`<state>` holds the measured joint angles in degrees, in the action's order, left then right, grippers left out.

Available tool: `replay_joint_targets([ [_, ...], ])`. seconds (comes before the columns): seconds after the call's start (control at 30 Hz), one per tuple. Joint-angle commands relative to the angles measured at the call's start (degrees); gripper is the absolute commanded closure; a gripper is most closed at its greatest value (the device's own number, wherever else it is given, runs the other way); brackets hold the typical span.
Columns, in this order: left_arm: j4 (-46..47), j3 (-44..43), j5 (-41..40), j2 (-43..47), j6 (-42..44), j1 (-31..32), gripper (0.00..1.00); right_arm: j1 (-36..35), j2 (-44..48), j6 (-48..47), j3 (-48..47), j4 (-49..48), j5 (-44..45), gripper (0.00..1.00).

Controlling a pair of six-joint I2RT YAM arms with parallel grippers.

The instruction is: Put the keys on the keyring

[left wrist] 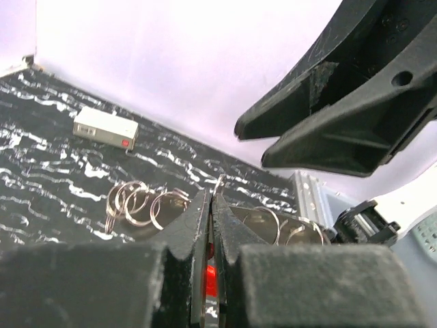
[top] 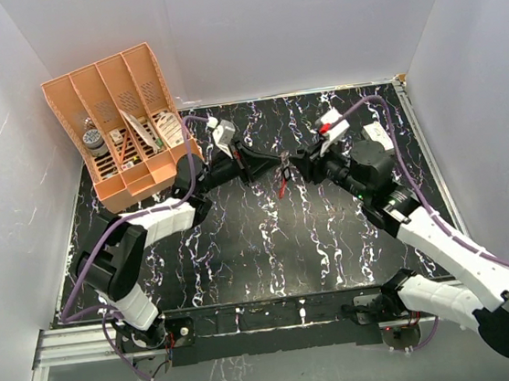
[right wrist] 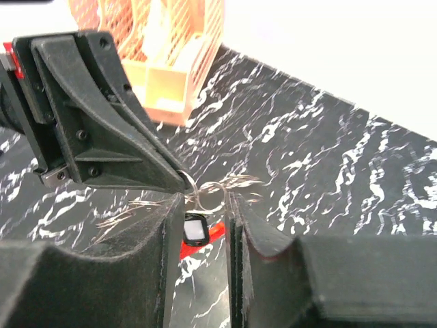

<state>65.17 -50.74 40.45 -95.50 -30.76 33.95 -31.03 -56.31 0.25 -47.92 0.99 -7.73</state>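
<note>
Both grippers meet above the middle of the table. My left gripper (top: pixel 274 159) (left wrist: pixel 212 195) is shut on the thin metal loop of the keyring (right wrist: pixel 186 179), whose red crescent (right wrist: pixel 210 236) (top: pixel 281 185) hangs below the jaws. In the left wrist view a strip of that red (left wrist: pixel 212 273) shows between the closed fingers. A small dark key with a pale middle (right wrist: pixel 196 229) dangles from a linked ring (right wrist: pixel 213 195). My right gripper (right wrist: pixel 203 201) (top: pixel 295 160) stands open, one finger on each side of the hanging key and touching nothing.
An orange slotted organizer (top: pixel 123 123) stands at the back left. In the left wrist view several metal rings (left wrist: pixel 140 205) hang in the air above the black marbled table, more rings (left wrist: pixel 273 222) hang to the right, and a small white box with a red mark (left wrist: pixel 104 128) lies farther back.
</note>
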Motion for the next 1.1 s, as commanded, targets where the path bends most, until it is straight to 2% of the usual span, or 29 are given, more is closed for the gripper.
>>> replay_joint_targets([
  [0.0, 20.8, 1.0, 0.6, -2.5, -11.1, -2.0, 1.0, -0.2, 4.2, 2.6, 0.5, -5.6, 8.1, 0.71],
  [0.1, 30.1, 0.9, 1.3, -5.8, -17.2, -2.9, 1.0, -0.2, 4.7, 3.0, 0.8, -5.0, 9.5, 0.71],
  [0.17, 32.7, 0.5, 1.7, -7.0, -19.1, -3.1, 1.0, -0.2, 4.5, 3.3, 0.9, -4.8, 9.5, 0.71],
  [0.73, 31.4, -0.1, 3.4, -6.1, -18.5, -3.1, 1.0, -0.2, 2.1, 4.7, 2.0, -5.3, 4.8, 0.66],
  [0.8, 32.6, -0.4, 4.3, -6.5, -19.2, -3.3, 1.0, -0.2, 1.6, 4.7, 2.2, -5.2, 3.6, 0.61],
  [1.07, 33.5, -2.2, 7.5, -6.8, -21.2, -3.7, 1.0, -0.1, 1.3, 4.8, 5.0, -6.9, -0.5, 0.52],
])
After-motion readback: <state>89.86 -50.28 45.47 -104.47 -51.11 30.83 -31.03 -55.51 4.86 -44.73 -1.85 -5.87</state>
